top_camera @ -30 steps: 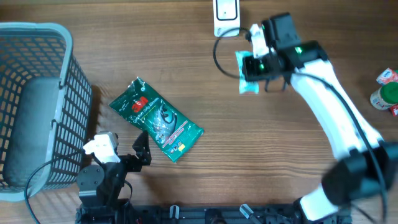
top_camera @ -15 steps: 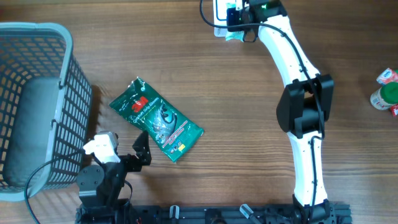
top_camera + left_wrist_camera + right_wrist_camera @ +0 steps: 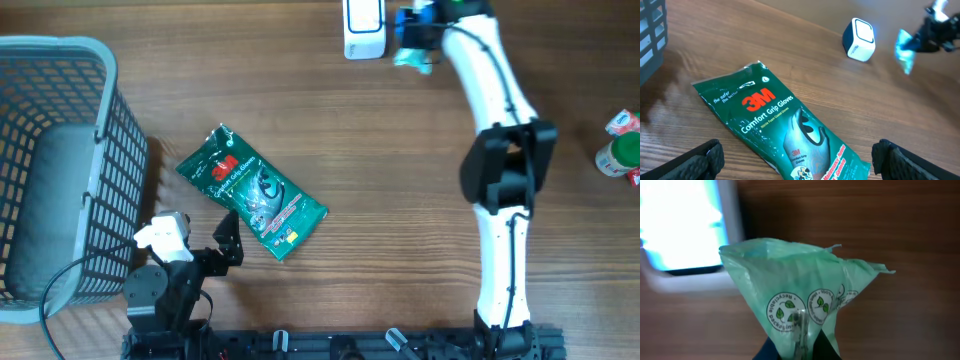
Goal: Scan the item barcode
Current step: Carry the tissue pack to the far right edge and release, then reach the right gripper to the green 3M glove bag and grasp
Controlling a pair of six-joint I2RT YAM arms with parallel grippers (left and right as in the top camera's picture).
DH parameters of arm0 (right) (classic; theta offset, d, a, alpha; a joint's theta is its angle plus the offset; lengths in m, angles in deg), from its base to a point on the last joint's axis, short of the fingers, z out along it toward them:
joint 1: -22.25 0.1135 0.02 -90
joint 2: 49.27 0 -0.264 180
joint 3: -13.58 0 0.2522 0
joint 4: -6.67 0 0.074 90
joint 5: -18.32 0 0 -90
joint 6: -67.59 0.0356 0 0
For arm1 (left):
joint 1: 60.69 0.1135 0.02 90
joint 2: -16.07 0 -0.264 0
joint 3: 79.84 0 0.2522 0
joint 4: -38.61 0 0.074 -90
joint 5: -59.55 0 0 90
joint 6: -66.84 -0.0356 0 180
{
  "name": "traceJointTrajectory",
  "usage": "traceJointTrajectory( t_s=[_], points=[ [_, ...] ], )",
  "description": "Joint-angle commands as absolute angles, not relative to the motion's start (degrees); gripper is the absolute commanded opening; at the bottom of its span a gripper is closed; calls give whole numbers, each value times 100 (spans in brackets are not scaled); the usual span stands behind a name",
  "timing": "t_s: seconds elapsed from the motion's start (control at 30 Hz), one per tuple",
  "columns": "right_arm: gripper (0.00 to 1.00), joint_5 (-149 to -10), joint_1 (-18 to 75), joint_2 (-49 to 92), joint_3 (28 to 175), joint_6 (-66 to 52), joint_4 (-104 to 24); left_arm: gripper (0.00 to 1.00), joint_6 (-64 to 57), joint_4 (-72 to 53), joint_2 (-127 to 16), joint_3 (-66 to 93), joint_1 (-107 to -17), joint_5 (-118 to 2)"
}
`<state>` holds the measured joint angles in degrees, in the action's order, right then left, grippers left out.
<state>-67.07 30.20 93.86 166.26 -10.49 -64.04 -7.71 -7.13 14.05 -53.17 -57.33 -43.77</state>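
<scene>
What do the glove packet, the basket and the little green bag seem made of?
Glove packet: glossy printed plastic film, shiny and crinkled. Basket: probably moulded plastic, matte grey-blue lattice. Little green bag: apparently thin plastic film, softly creased, leaf logos printed on.

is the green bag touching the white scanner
Apart. The left wrist view shows bare table between the green bag and the white scanner.

A grey basket [image 3: 112, 180] stands at the left of the wooden table [image 3: 400, 220]. A green pack of gloves [image 3: 252, 192] lies flat near it. At the right edge sits a little bottle with a green top [image 3: 620, 153].
</scene>
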Motion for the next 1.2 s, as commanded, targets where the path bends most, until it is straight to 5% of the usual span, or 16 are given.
traceJointTrajectory(
  t_s=[0.0,0.37,0.47,0.53,0.57,0.63,0.67,0.7,1.0,1.17],
  points=[
    [4,-5177,1874,9218,16663,-695,-6504,100,-728,-696,1429,-5350,-5760,-4342],
    [5,-6443,-873,9325,16259,-1032,-6329,100,-728,-696,1429,-5350,-5760,-4342],
    [17,-6819,-956,9323,16261,-1023,-6314,100,-728,-696,1429,-5350,-5760,-4342],
    [32,-6821,-925,9310,16300,-988,-6377,100,-728,-696,1429,-5350,-5760,-4342],
    [50,-6819,-912,9294,16342,-935,-6434,100,-728,-696,1429,-5350,-5760,-4342],
    [69,-6841,-910,9185,16499,-793,-6596,100,-728,-696,1429,-5350,-5760,-4342],
    [92,-6839,-910,9100,16610,-721,-6697,100,-728,-696,1429,-5350,-5760,-4342],
    [99,-6841,-910,8999,16683,-701,-6764,100,-728,-696,1429,-5350,-5760,-4342],
    [100,-8574,-180,6910,16718,208,-7488,100,-728,-696,1429,-5350,-5760,-4342],
    [100,-9199,1142,6678,16713,-1097,-8436,100,-728,-696,1429,-5350,-5760,-4342]
  ],
)
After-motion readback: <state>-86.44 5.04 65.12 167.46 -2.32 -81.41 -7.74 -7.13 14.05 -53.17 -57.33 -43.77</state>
